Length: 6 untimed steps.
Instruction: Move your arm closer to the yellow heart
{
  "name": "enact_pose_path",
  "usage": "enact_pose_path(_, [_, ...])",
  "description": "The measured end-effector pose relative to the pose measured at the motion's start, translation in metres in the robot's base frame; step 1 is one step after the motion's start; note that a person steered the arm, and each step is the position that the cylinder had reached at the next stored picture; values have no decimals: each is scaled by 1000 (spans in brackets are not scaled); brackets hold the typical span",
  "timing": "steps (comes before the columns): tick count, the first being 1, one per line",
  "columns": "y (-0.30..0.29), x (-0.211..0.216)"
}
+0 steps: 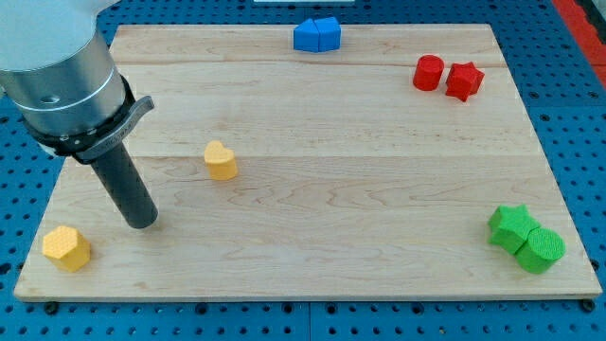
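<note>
The yellow heart (221,160) lies on the wooden board (331,189), left of centre. My tip (141,224) is the lower end of the dark rod. It rests on the board to the lower left of the heart, apart from it by about a block's width or more. A yellow hexagon block (66,248) lies near the board's lower left corner, to the lower left of my tip.
Two blue blocks (316,35) touch at the top edge. A red cylinder (428,73) and a red star (464,80) sit at the upper right. A green star (511,227) and a green cylinder (541,250) sit at the lower right.
</note>
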State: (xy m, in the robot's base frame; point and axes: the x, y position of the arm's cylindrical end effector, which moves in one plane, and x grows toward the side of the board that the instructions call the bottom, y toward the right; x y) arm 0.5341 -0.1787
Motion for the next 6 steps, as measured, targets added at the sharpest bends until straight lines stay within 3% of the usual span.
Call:
enact_pose_path(3, [13,-2])
enact_pose_path(6, [52,-51])
